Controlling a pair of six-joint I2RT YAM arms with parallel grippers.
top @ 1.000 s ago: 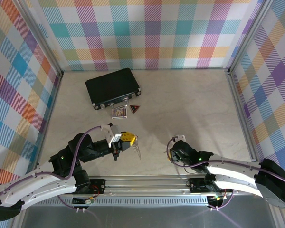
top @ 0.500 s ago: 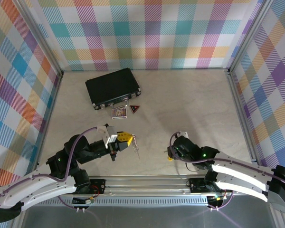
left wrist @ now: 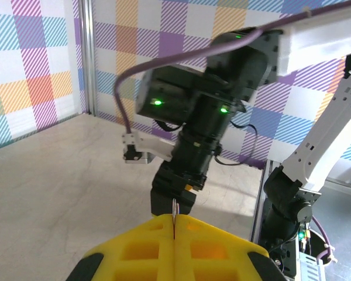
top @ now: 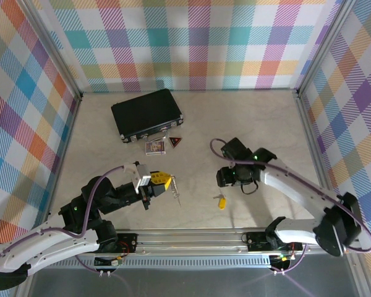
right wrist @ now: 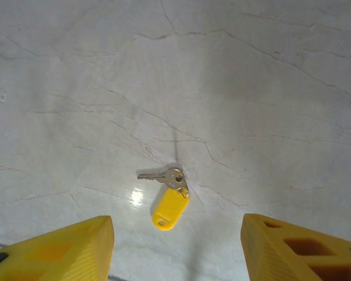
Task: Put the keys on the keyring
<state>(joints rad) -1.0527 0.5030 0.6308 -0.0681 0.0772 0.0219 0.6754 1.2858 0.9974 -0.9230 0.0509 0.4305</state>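
Note:
My left gripper (top: 166,183) hovers high over the near-left table, its yellow fingers (left wrist: 140,246) shut on the keyring (top: 175,193), a thin grey metal piece slanting down toward the table. In the left wrist view the keyring (left wrist: 174,207) shows edge-on as a sliver sticking out of the shut jaws. One of the keys (top: 221,202), silver-bladed with a yellow plastic head, lies flat on the table. My right gripper (top: 234,178) hangs above and just beyond it, open and holding nothing. In the right wrist view the key (right wrist: 171,202) lies between the two spread fingers (right wrist: 58,252).
A black rectangular case (top: 147,114) lies at the back left. In front of it are a small picture card (top: 154,146) and a red-and-black triangular tag (top: 175,142). Plaid walls enclose the table, and a metal rail (top: 191,237) runs along the near edge.
My right gripper opened and let go of the key, which now lies on the table. That gripper rose and drew back toward the table's middle. My left gripper barely shifted.

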